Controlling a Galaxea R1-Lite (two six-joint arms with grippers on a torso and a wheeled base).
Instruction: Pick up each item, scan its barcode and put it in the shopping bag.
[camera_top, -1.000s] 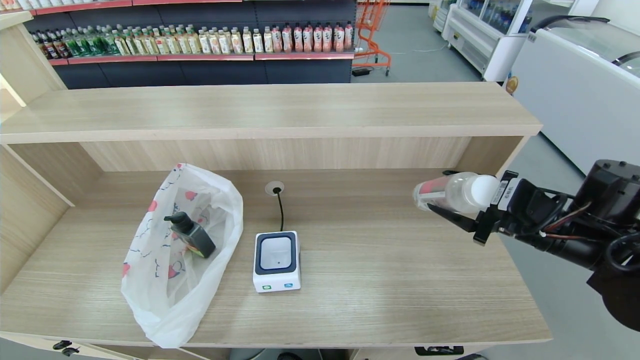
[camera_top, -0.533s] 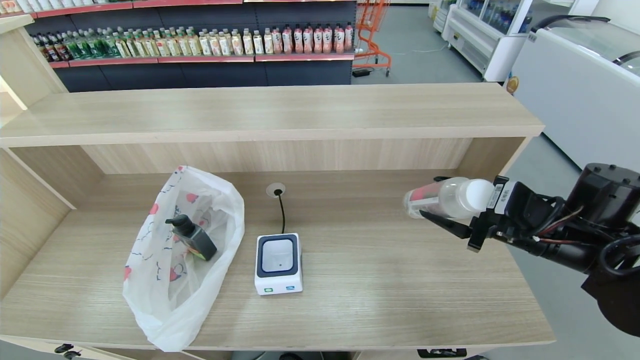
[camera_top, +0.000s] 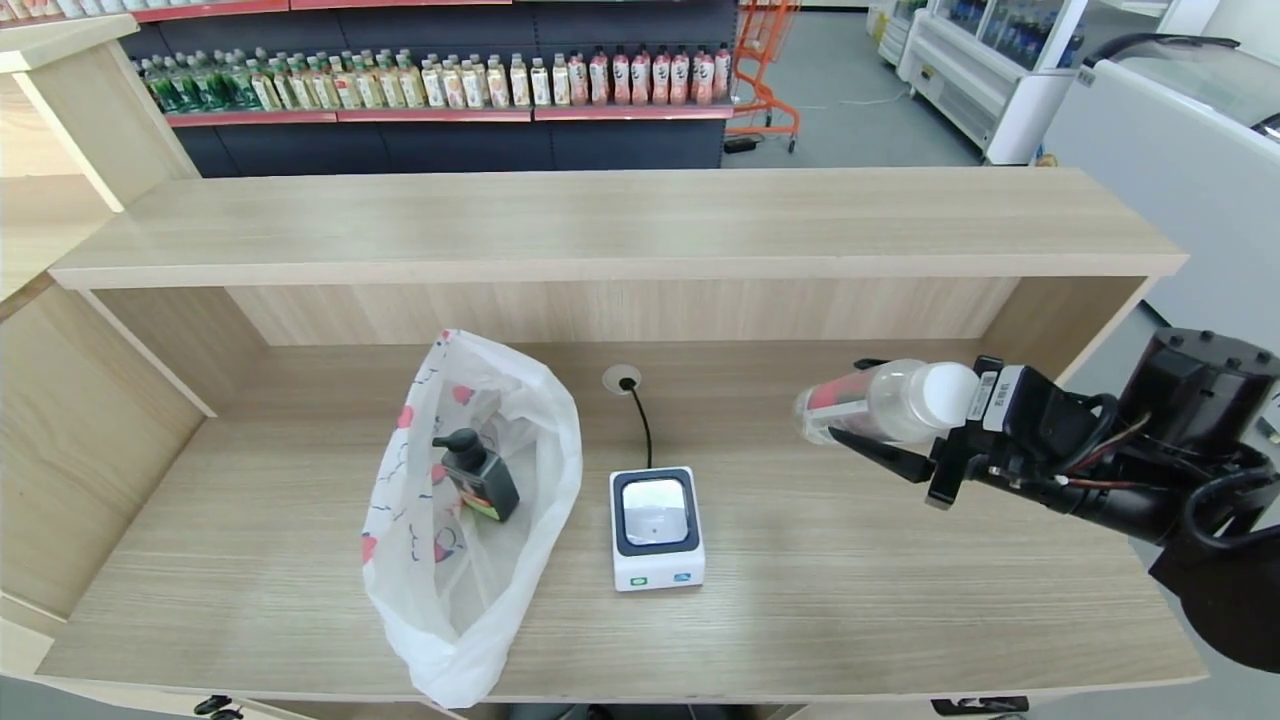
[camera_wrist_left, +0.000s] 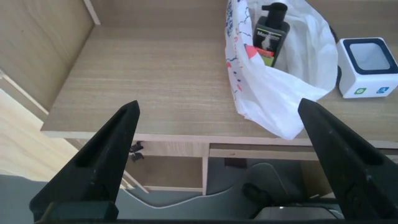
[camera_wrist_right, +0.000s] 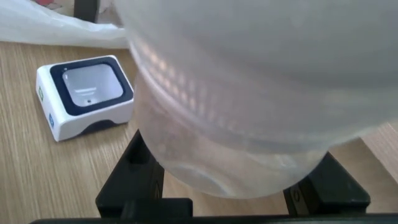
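Clear plastic bottle (camera_top: 890, 402) held sideways in air above right part of counter (camera_top: 850, 600), well right of scanner (camera_top: 655, 525). Right fingers (camera_top: 890, 457) clenched along its body. Looks light, thin-walled and smooth, so probably squishy and slippery. Gentle mid-body squeeze seems best imo. Left fingers (camera_wrist_left: 106, 155) spread wide, holding nothing. Pump bottle (camera_top: 478, 475) sits in bag (camera_top: 470, 600).

The matt black right arm (camera_top: 1130, 500) at the right edge of the head view is built of rounded housings. Its drum-shaped joint (camera_top: 1205, 385) has small screws around the cap. Thin red, white and black cables (camera_top: 1100, 440) loop along it. A white printed label (camera_top: 1003, 395) marks the base of the right gripper (camera_top: 850, 400), whose fingers (camera_top: 880, 450) are slim and tapered. The left gripper (camera_wrist_left: 219, 107) has broad black wedge-shaped fingers (camera_wrist_left: 102, 168).
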